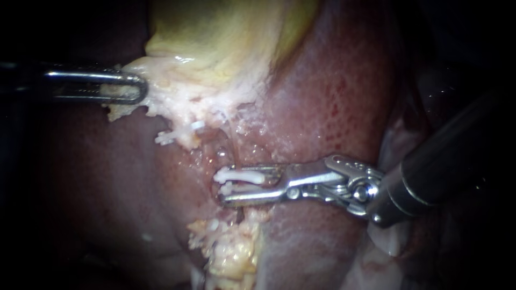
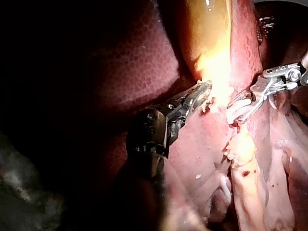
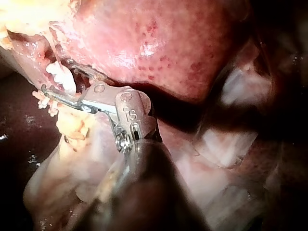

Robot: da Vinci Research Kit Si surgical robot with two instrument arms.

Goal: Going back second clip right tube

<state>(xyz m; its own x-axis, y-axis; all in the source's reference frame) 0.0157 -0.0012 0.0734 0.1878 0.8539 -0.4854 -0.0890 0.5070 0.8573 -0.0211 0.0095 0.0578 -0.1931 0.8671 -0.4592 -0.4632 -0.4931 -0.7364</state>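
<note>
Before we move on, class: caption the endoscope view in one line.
Left instrument grips pale tissue at the edge of the gallbladder; right instrument has its open jaws around two white clips closed on the tube.

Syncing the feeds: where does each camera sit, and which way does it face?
Endoscope: close over the liver, facing the gallbladder; left instrument and right instrument enter from the sides.
Left wrist: on left arm, looking along its shaft to jaws shut on pale tissue.
Right wrist: on right arm, looking along its shaft to the clips.
All share the clips.

right instrument (image 1: 220, 187): silver hinged jaws, dark grey shaft.
</note>
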